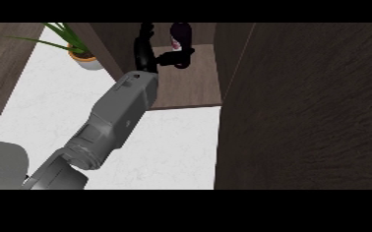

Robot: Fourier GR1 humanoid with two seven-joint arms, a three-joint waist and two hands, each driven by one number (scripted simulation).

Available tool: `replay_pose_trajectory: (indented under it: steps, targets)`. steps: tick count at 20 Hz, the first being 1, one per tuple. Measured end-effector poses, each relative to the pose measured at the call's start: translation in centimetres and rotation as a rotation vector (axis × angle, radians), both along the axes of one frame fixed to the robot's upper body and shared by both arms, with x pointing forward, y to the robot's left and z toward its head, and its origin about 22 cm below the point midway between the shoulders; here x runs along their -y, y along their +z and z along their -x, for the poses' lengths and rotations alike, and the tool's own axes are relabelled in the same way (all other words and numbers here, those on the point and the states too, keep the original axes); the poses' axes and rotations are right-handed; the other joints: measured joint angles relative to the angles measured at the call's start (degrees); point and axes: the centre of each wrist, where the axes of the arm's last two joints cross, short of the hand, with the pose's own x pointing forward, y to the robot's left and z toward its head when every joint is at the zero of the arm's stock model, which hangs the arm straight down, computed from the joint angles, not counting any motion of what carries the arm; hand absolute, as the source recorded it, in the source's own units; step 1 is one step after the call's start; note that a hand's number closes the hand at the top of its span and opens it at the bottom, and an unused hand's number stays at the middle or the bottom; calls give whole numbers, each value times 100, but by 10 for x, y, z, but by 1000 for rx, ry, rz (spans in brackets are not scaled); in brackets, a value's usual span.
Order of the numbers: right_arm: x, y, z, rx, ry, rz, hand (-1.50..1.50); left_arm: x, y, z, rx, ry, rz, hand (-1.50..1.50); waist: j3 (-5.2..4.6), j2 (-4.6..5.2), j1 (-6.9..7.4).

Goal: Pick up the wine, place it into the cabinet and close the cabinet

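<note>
A grey forearm reaches from the lower left into an open wooden cabinet (190, 86). Its black hand (156, 56) is open beside a dark wine bottle (180, 35), which stands inside on the cabinet shelf. The cabinet door (298, 108) hangs open at the right. A potted plant (81, 54) sits on the white counter (174, 147), left of the cabinet.

One wine bottle (180, 35), one cabinet (305, 118), one potted plant (81, 54), one hand (149, 54)
</note>
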Motion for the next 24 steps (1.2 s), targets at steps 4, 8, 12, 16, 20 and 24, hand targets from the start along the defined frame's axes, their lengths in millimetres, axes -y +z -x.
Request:
replay_pose_trajectory:
  steps: [4, 8, 12, 16, 20, 24]
  targets:
    - [-1, 0, 0, 2, 12, -3, -150, -2, -1, -1, 1, 8, -24, -150, -2, 10, -25]
    - [-2, -2, 1, -3, 16, -8, -150, -4, -2, -1, 2, -1, -31, -150, 0, 4, -40]
    - [-3, -2, 3, -7, 29, -4, -150, -4, -2, -1, 20, -24, -26, -150, 2, 7, -38]
    - [-4, -4, 5, -13, 29, -12, -150, -1, 0, -1, 56, -87, -19, -150, -9, 20, -7]
    - [-3, -4, 6, -15, 24, -12, -150, 2, 1, -1, 100, -150, 10, -150, -11, 19, 33]
    - [1, -4, 6, -11, 3, -3, -150, 8, 4, 1, 153, -205, 71, -150, -13, -10, 118]
